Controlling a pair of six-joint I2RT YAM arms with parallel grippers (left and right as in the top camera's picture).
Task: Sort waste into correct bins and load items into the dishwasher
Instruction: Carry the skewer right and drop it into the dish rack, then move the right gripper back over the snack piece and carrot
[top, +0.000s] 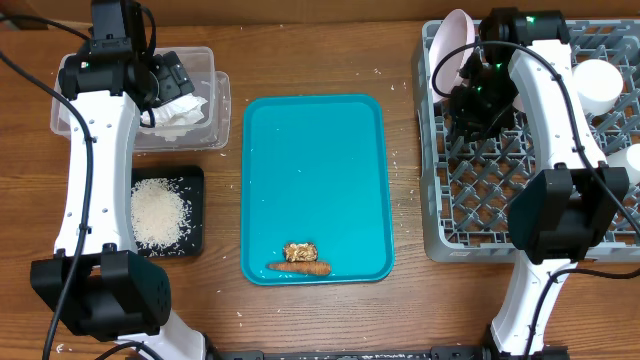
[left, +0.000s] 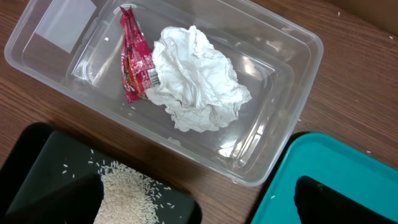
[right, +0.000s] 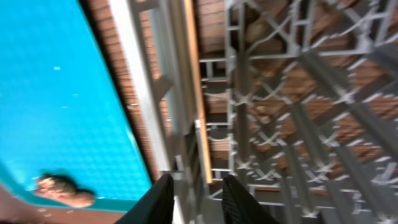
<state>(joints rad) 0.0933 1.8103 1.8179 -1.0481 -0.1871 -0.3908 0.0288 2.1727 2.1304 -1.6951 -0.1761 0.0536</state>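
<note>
Lying in the clear bin (left: 283, 74), the tissue (left: 196, 78) touches a red wrapper (left: 134, 56) just ahead of the left gripper (left: 186, 196), whose jaws are wide open and empty. The right gripper (right: 196, 202) has its jaws narrowly parted and empty above the dish rack (right: 298, 93) edge; food scraps (right: 62, 190) lie to their left.

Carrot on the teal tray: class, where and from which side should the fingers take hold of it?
Probably from straight above, at mid-length, pinching across its narrow width. The carrot lies flat along the near rim of the tray, a brown scrap close beside it, so room is tight.
</note>
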